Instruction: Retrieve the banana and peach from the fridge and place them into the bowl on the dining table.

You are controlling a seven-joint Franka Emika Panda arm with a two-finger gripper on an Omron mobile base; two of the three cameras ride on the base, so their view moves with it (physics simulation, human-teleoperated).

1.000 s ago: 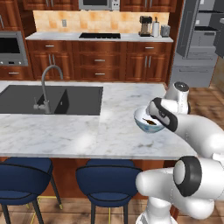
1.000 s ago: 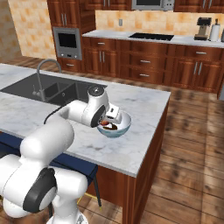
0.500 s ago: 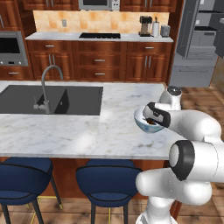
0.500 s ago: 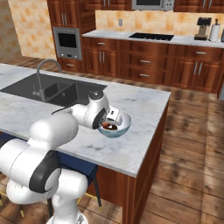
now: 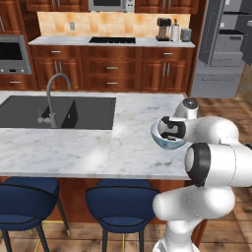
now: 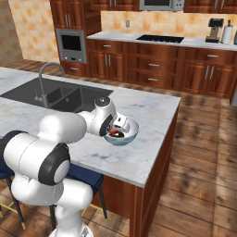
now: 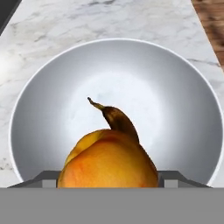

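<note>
- Marble worktop (image 5: 88, 147) carries the bowl (image 7: 39, 113) near its end, away from the sink (image 5: 59, 110).
- Banana (image 7: 118, 120) lies inside the bowl.
- Peach (image 7: 109, 164) sits between the fingers (image 6: 116, 131), over the bowl; grip or release cannot be told.

The white arm folds low over its own base — the big elbow joint bulges toward the near side while the forearm reaches out level, away from the body. The wrist bends down at the end, pointing the gripper (image 6: 115, 132) steeply downward — its dark fingers stand apart, not closed together.
</note>
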